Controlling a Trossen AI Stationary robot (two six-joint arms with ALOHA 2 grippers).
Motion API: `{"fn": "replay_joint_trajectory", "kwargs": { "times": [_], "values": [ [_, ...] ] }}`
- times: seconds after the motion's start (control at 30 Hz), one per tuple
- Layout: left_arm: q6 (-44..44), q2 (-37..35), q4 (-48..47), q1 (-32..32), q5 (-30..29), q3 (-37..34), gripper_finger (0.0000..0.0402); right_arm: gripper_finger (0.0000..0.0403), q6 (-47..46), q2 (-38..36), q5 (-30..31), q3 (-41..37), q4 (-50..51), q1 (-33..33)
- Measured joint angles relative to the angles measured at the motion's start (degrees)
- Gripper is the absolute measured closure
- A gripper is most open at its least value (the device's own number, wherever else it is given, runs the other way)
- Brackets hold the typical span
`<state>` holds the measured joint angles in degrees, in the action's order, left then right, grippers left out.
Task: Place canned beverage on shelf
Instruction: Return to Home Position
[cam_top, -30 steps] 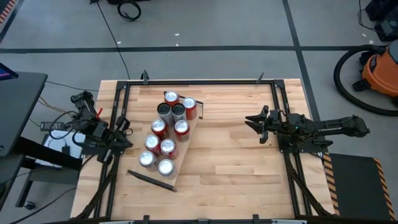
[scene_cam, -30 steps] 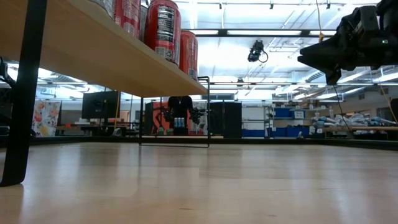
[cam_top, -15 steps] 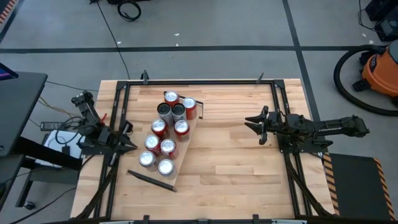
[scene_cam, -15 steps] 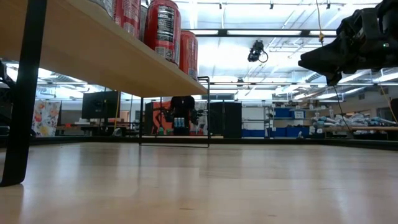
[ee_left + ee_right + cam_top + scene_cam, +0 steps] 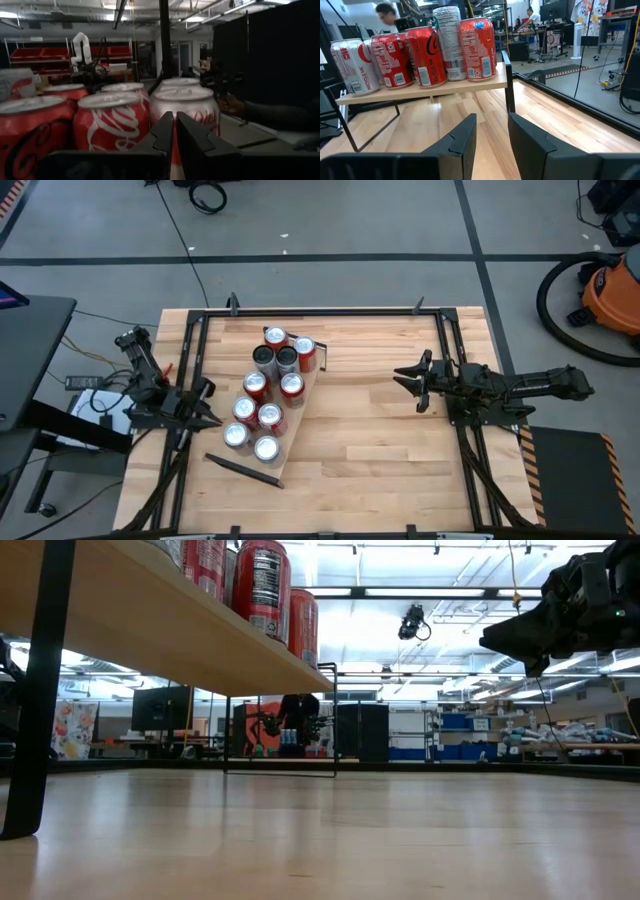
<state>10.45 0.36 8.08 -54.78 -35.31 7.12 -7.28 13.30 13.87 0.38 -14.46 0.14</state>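
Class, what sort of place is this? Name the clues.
Probably a robotics lab or workshop: an orange shop vacuum on the taped grey floor, racks of red bins, and another robot rig beyond the table.

The shelf [image 5: 420, 90] is pale, matt wood on thin black metal legs [image 5: 508, 90]. The cans [image 5: 426, 57] are glossy printed metal with duller silver tops. The worktop [image 5: 330, 840] is smooth jointed wood with a soft sheen. The right hand [image 5: 492, 122] and left hand [image 5: 174, 120] look matt black, probably plastic.
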Motion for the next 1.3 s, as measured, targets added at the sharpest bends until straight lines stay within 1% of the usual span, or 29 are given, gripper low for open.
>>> {"fn": "replay_joint_trajectory", "kwargs": {
  "times": [0.13,0.23,0.53,0.7,0.87,1.0,1.3],
  "values": [
    [-0.71,0.0,-1.01,0.0,0.13,-0.03,0.037,0.028,0.0,0.02,0.0,0.0,0.0,0.0],
    [-1.64,0.0,-1.84,-0.07,1.73,-0.03,0.037,0.028,0.0,0.02,0.0,0.0,0.42,0.0],
    [-7.62,-0.04,-8.19,-0.09,1.97,-0.03,0.037,0.028,-0.42,0.09,-0.78,-0.02,4.36,0.0],
    [-9.29,-0.05,-9.93,-0.09,2.1,-0.08,0.037,0.028,-0.7,0.09,-3.86,-0.02,5.37,0.0],
    [-9.44,-0.04,-11.3,-0.09,1.71,-0.08,0.037,0.028,-4.79,0.09,-7.75,-0.02,5.27,0.0],
    [-10.66,-0.02,-13.36,-0.09,0.22,-0.08,0.037,0.028,-6.65,0.09,-7.89,-0.02,5.2,0.0],
    [-11.33,0.0,-17.59,-0.09,0.04,-0.08,0.037,0.028,-6.53,0.09,-7.71,-0.02,5.16,0.0]
  ]
}}
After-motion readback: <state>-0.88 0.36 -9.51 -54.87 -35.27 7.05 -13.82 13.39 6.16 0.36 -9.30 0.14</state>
